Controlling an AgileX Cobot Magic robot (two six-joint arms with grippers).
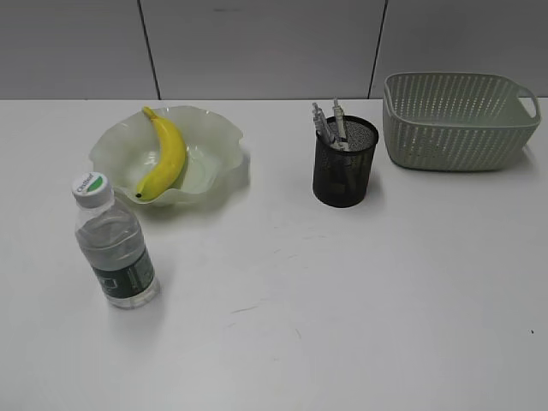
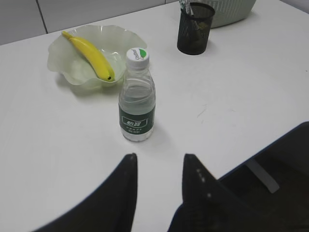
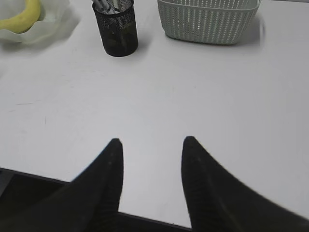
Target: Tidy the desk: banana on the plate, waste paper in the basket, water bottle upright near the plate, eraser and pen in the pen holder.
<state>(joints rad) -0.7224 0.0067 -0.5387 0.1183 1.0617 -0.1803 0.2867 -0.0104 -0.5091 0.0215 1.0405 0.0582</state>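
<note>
A white desk (image 1: 360, 325) looks tidied. The banana (image 1: 166, 156) lies in the green plate (image 1: 218, 128), the bottle (image 1: 114, 244) stands upright just in front of it, and pens (image 1: 330, 122) poke from the black pen holder (image 1: 344, 163). The basket (image 1: 458, 120) sits at the far right; its contents cannot be seen. Left pincer (image 2: 157, 166) and right pincer (image 3: 150, 150) hang released, grasping nothing. Best move, likely: draw both back gently, clear of the bottle
</note>
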